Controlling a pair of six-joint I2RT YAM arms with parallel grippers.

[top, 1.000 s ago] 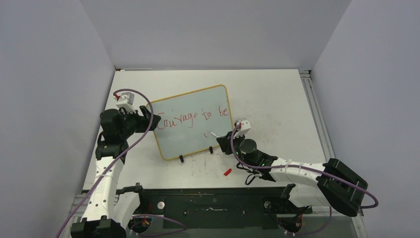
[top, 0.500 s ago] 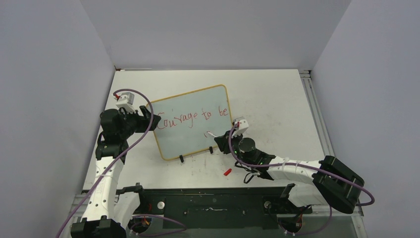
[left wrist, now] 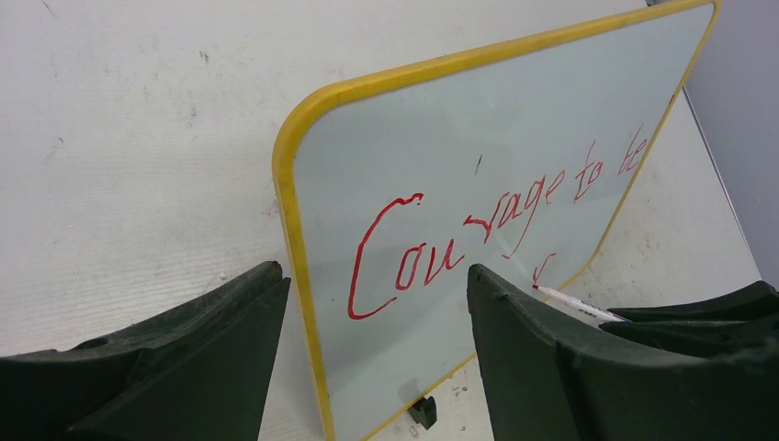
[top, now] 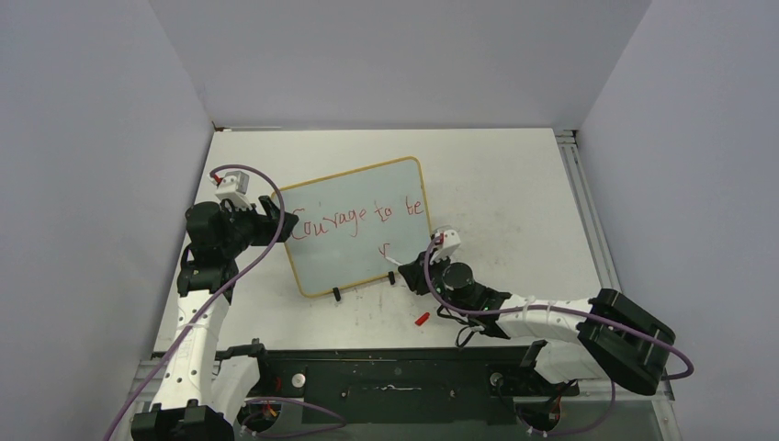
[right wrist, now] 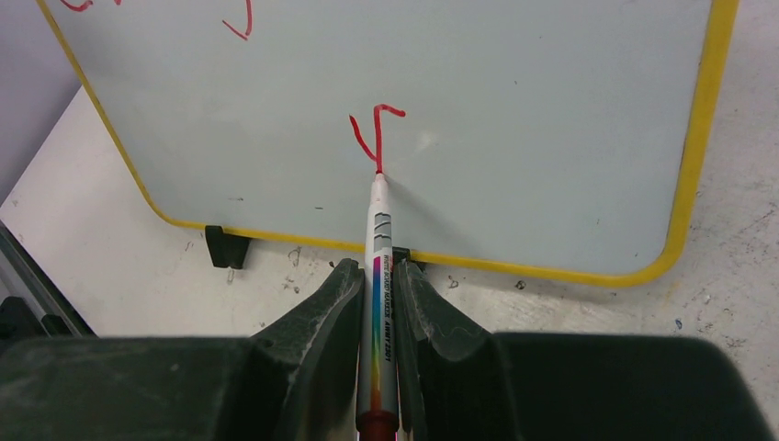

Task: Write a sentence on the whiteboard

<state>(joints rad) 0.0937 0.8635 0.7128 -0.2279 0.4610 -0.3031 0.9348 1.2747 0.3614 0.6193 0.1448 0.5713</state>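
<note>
- Where the tabletop (top: 514, 202) runs nearest the arm bases, low in the top view, a small red piece (top: 422, 319) lies loose; I take it to be the marker's cap.
- Just above it in that view, the right claw (right wrist: 377, 277) is clenched on the marker (right wrist: 378, 230), whose barrel runs up between the two fingers.
- The marker's tip touches the whiteboard (top: 340, 262) at the foot of a fresh red stroke low on the right of its face. The stroke looks like a small "v" with a stem, and I judge it to be the start of a "y".
- The whiteboard stands tilted on two black clip feet (right wrist: 226, 246), left of centre in the top view.
- Higher on the face, the sentence (top: 358, 217) so far reads "Courage to be" in one line.
- At the board's left edge, the left claw (left wrist: 374, 276) is released, with its fingers wide apart on either side of the yellow frame. I cannot tell whether either one touches it.
- Step in hand: the second line, first letter, so most of the writing is done.
- Next move: pull the stem down into a tail without losing contact, then lift, shift right and form the following letters. Press lightly, since the board could tip or slide.
</note>
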